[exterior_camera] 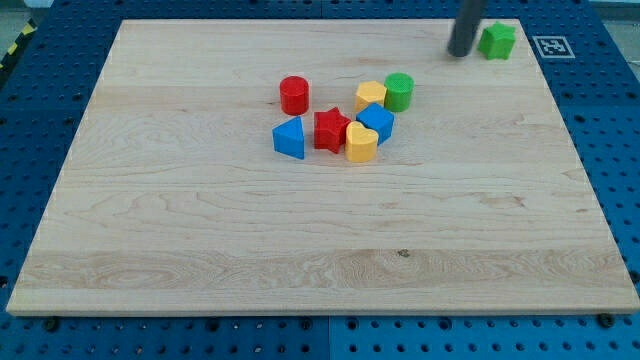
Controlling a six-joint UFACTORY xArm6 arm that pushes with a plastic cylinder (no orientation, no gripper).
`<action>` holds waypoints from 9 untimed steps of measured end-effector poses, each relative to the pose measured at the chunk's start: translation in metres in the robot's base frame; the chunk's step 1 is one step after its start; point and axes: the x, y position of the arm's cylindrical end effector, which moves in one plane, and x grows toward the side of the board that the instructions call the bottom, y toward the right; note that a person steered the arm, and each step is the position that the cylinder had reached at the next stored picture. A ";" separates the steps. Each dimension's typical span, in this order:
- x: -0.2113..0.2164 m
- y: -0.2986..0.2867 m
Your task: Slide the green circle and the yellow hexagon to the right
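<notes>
Eight small plastic blocks sit on the pale wooden board [300, 240], seven of them clustered just above the frame's centre and one alone at the upper right. In the cluster, the green circle-shaped cylinder [399, 91] stands at the upper right, touching the yellow hexagon block [370, 96] just to its left. Below them lie a blue block of unclear shape [376, 122], a second yellow block [361, 143], a red star [331, 130] and a blue triangular block [289, 137], packed closely; a red cylinder [294, 95] stands slightly apart at the upper left. My tip [460, 52] rests at the upper right, just beside a lone green block [497, 40], well apart from the cluster. I carry no jaws, only the dark rod.
</notes>
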 end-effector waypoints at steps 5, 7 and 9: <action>0.100 -0.138; 0.100 -0.094; 0.091 -0.048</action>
